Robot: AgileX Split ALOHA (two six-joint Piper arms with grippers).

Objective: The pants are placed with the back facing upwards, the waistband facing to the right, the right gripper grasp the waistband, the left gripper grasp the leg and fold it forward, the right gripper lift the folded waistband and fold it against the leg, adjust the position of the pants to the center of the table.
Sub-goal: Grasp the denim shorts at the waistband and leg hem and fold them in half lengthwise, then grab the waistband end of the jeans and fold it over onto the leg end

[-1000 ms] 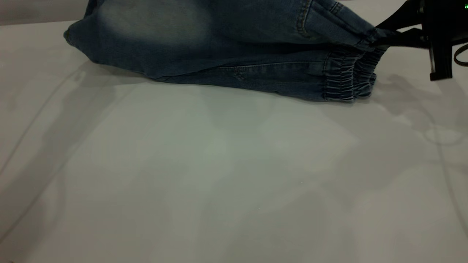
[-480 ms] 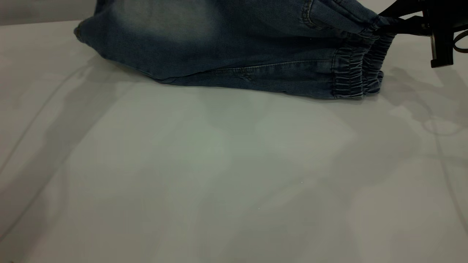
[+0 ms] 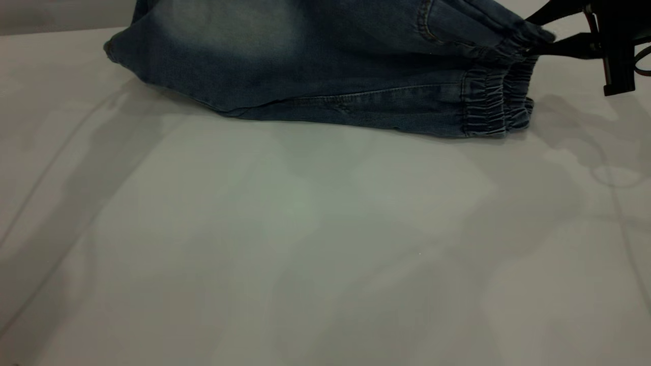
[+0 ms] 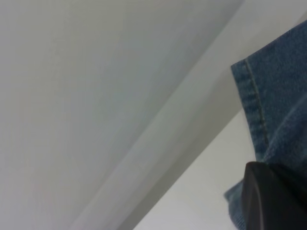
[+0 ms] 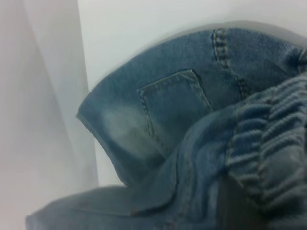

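Observation:
The blue denim pants (image 3: pixel 285 56) lie doubled over at the far side of the table (image 3: pixel 305 229), running out past the top of the exterior view. Two layers of ruched waistband (image 3: pixel 485 104) face right. My right gripper (image 3: pixel 541 43) is opening at the upper waistband layer, which is still a little off the table. The right wrist view shows a back pocket (image 5: pixel 172 103) and the gathered waistband (image 5: pixel 273 134) close up. In the left wrist view my left gripper (image 4: pixel 273 201) sits against a stitched hem of the pants (image 4: pixel 259 96), which hangs raised above the table (image 4: pixel 206 191). The printed leg is hidden.
Bare white table fills the near and middle ground of the exterior view, crossed by soft shadows of the arms. A black cable loop (image 3: pixel 642 63) hangs by the right wrist at the far right edge.
The pants and my right gripper have shifted a little to the right, the left end of the cloth sliding with them. The waistband is being released.

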